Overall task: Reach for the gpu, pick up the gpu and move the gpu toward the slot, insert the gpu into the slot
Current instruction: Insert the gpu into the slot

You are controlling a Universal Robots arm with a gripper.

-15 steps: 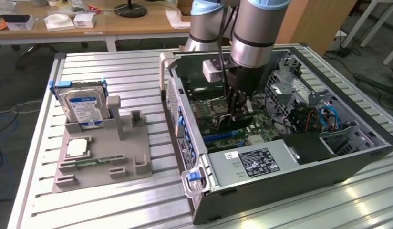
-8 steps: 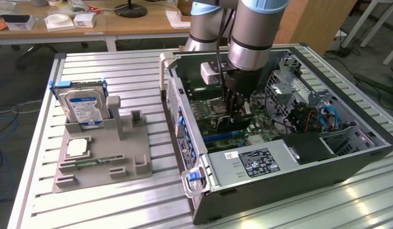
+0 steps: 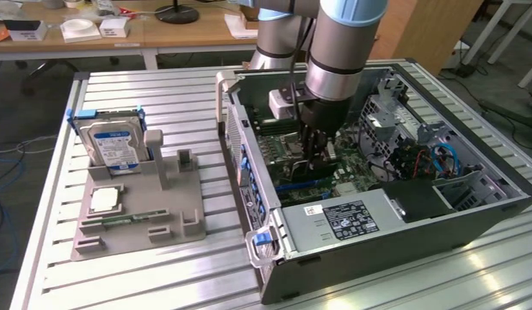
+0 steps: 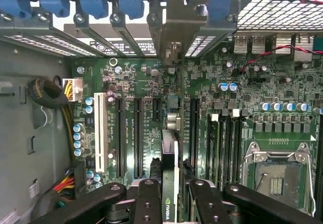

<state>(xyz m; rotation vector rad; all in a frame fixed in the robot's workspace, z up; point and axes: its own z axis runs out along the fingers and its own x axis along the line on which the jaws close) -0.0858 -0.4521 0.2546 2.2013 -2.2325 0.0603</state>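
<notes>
The gpu [image 4: 169,156] is a thin dark card seen edge-on in the wrist view, standing upright over the green motherboard [image 4: 126,82] between the long black slots [image 4: 137,133]. Its metal bracket [image 4: 171,50] reaches the case's rear wall. My gripper [image 4: 175,188] is shut on the card, with one black finger [image 4: 148,199] on each side. In the exterior view my gripper [image 3: 314,152] reaches straight down into the open computer case [image 3: 378,258], and the gpu [image 3: 305,169] hangs low over the board. The slot under the card is hidden, and I cannot tell whether the card is seated.
A grey fixture tray [image 3: 184,229] at the exterior view's left holds a blue-labelled hard drive [image 3: 113,145], a processor chip [image 3: 105,200] and a green memory stick [image 3: 124,221]. Inside the case are the power supply [image 3: 348,219], drive cage [image 3: 395,103], processor socket [image 4: 275,176] and cable bundle [image 4: 50,95].
</notes>
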